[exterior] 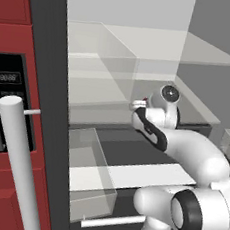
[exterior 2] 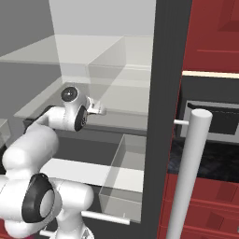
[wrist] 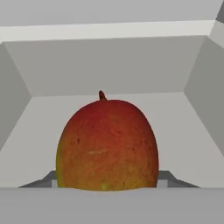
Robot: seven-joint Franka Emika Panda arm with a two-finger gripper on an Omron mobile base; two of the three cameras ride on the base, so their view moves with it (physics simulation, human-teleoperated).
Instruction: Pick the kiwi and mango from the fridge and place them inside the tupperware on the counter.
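Observation:
The mango (wrist: 107,142), red blending into yellow-green with a short stem on top, stands on a pale fridge shelf close in front of the hand camera. My gripper (wrist: 107,180) is shut on it, with a grey fingertip (wrist: 47,178) pressed to each lower side. In the base views the white arm reaches into the open dark grey fridge (exterior: 48,54), and the hand (exterior: 138,107) (exterior 2: 96,110) sits just above a see-through shelf. The kiwi and the tupperware are out of view. A strip of the black speckled counter (exterior 2: 217,163) lies right of the fridge.
A clear bin (exterior: 88,170) (exterior 2: 125,173) juts out below the hand. See-through shelves (exterior: 144,44) span the fridge above it. The long pale bar handle (exterior: 17,157) (exterior 2: 189,172) stands in the foreground. A dark microwave (exterior: 2,102) (exterior 2: 221,119) sits among red cabinets.

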